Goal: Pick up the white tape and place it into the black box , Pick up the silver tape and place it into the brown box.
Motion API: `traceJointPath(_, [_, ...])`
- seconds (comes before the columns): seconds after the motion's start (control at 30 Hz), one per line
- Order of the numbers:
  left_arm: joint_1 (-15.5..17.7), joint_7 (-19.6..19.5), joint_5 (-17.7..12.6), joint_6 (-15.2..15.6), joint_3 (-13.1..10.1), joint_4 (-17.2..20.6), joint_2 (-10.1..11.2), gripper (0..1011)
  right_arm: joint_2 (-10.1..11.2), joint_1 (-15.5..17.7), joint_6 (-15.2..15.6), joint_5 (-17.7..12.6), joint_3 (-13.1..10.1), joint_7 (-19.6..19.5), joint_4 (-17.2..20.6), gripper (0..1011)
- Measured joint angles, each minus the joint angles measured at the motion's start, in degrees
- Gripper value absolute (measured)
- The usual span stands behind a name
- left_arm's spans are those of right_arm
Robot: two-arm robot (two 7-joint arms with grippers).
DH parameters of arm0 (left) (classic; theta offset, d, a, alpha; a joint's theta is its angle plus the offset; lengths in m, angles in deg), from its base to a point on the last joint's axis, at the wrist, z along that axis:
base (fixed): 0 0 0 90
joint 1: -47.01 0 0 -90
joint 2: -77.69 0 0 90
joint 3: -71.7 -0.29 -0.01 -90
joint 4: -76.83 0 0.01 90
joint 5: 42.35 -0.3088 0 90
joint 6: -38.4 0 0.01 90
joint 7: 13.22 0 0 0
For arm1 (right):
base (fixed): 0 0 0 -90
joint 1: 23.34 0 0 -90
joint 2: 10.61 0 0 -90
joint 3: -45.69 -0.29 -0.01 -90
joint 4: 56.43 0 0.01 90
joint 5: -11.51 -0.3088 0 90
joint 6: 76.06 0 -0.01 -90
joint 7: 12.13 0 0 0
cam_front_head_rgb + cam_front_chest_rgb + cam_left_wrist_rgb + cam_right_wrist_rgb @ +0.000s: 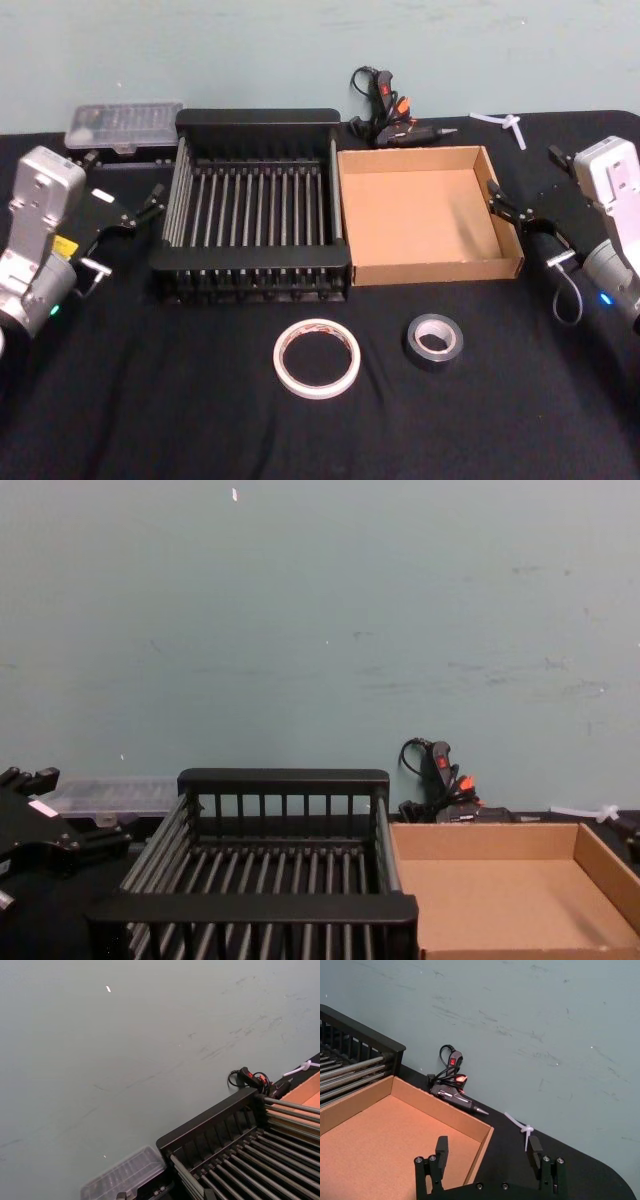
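The white tape (317,358) lies flat on the black cloth near the front, with the smaller silver tape (434,340) just to its right. Behind them stand the black box (258,118) and, touching its right side, the brown box (440,268); nothing lies in either. My left gripper (125,180) hovers open left of the black box (285,780). The right gripper (522,172) is open at the brown box's right wall. In the right wrist view, the right gripper (488,1146) straddles that wall (480,1152).
A clear plastic case (122,125) sits at the back left. A black glue gun (385,110) with its cord lies behind the brown box, and a white cable tie (505,125) at the back right. A green wall closes the back.
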Motion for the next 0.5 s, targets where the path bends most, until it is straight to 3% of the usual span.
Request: traceJointPath(0.5, [0.0,0.0,0.0,0.0,0.0,0.0,0.0,1001,0.0,0.0,0.0,0.0,0.0,0.0,0.0,1002])
